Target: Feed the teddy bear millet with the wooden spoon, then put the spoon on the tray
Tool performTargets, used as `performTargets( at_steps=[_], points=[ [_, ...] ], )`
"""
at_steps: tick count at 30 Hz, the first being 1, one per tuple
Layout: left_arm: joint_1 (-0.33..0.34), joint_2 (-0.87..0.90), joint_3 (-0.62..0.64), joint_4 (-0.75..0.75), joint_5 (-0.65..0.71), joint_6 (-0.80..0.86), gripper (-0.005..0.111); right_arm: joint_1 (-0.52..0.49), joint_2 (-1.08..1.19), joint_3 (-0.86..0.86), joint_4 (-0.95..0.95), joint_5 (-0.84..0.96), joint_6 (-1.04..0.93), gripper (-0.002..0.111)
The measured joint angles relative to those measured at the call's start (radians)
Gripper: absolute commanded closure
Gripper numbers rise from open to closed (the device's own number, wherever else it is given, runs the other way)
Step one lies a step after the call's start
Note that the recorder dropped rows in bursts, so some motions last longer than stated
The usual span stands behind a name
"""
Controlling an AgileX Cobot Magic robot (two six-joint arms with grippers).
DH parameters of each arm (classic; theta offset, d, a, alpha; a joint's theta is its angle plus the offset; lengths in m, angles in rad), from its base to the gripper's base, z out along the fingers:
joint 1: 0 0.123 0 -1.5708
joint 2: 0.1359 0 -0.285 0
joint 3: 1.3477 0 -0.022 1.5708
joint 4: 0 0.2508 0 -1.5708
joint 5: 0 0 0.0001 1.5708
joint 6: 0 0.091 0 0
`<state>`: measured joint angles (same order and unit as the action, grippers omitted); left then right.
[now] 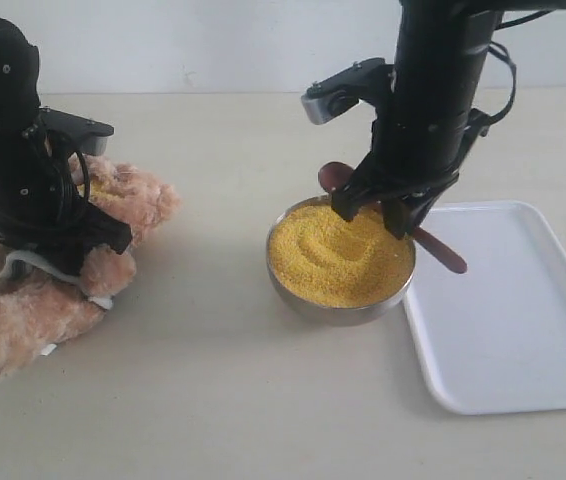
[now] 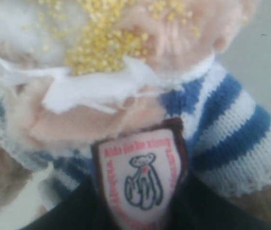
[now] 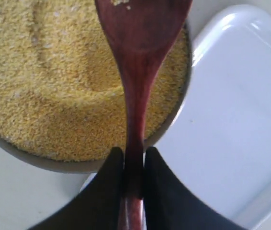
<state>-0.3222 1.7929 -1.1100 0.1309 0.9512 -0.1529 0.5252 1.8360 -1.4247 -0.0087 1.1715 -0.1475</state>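
The wooden spoon (image 3: 135, 91), nearly empty, is clamped by its handle in the right end effector (image 3: 134, 155) above the bowl (image 1: 293, 290) mid-surface (image 1: 213, 400). Millet (image 2: 102, 43) stuck to the teddy bear (image 2: 221, 120) at the left edge suggests feeding is done. The tray (image 1: 523, 330) by the right edge has no spoon on it yet, and the left end effector (image 1: 68, 240) grips the bear.

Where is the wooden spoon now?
Right of centre in the exterior view: the right gripper holds the wooden spoon over the millet, handle end toward the tray.

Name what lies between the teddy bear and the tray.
The metal bowl of millet, past bare tabletop beside the teddy bear, in the exterior view.
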Motion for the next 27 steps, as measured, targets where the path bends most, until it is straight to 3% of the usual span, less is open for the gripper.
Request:
performTargets(
  at_steps=[10, 27],
  points=[
    [0.0, 0.0, 0.0, 0.0, 0.0, 0.0, 0.103, -0.147, -0.062, 0.032, 0.009, -0.011, 0.057, 0.109],
    [0.0, 0.0, 0.0, 0.0, 0.002, 0.011, 0.103, -0.245, -0.062, 0.31, -0.01, -0.204, 0.108, 0.109]
  ],
)
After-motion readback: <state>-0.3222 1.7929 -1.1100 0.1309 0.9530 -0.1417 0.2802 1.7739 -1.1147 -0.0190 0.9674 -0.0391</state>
